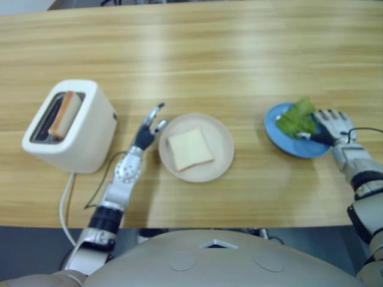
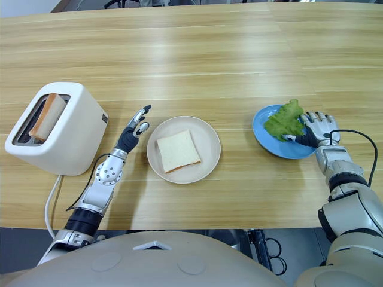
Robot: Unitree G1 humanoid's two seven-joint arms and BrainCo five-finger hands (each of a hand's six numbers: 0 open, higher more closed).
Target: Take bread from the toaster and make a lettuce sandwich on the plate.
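A white toaster [image 2: 60, 128] stands at the left with one slice of bread [image 2: 46, 115] upright in its slot. A beige plate [image 2: 203, 134] in the middle carries a flat slice of bread [image 2: 177, 150]. My left hand [image 2: 133, 133] hovers open just left of that plate, holding nothing. At the right a blue plate [image 2: 270, 145] holds a green lettuce leaf [image 2: 282, 120]. My right hand [image 2: 315, 128] lies on the blue plate's right side, its fingers touching the leaf's edge; whether they grip it is unclear.
The toaster's white cord [image 2: 50, 203] runs off the table's front edge [image 2: 239, 226] at the left. The wooden table [image 2: 197, 54] stretches wide behind the plates.
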